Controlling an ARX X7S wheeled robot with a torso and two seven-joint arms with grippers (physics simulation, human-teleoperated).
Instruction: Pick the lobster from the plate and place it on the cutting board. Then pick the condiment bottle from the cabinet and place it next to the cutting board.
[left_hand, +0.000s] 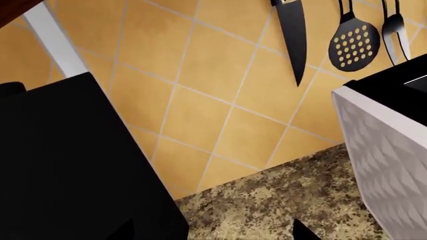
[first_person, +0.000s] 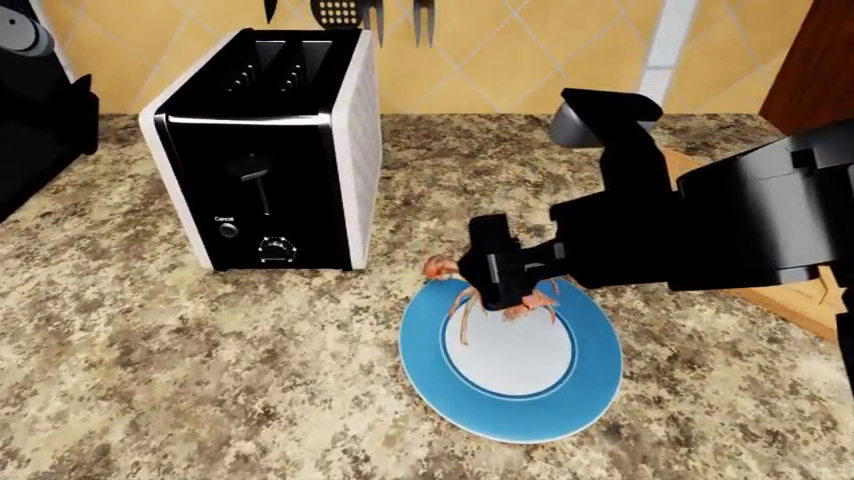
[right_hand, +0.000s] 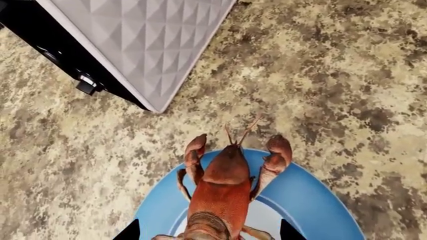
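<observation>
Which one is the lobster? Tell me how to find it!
Find the big black and white toaster on the speckled counter. Beside it lies a round blue-rimmed plate. The lobster sits on the plate's toaster-side edge, under the right gripper: the only orange-red thing there, with two claws and thin antennae.

My right arm (first_person: 747, 225) is made of matte black, blocky housings, with one rounded grey joint cap (first_person: 577, 125) near the top. Its black gripper (first_person: 501, 270) has thick, angular fingers.
</observation>
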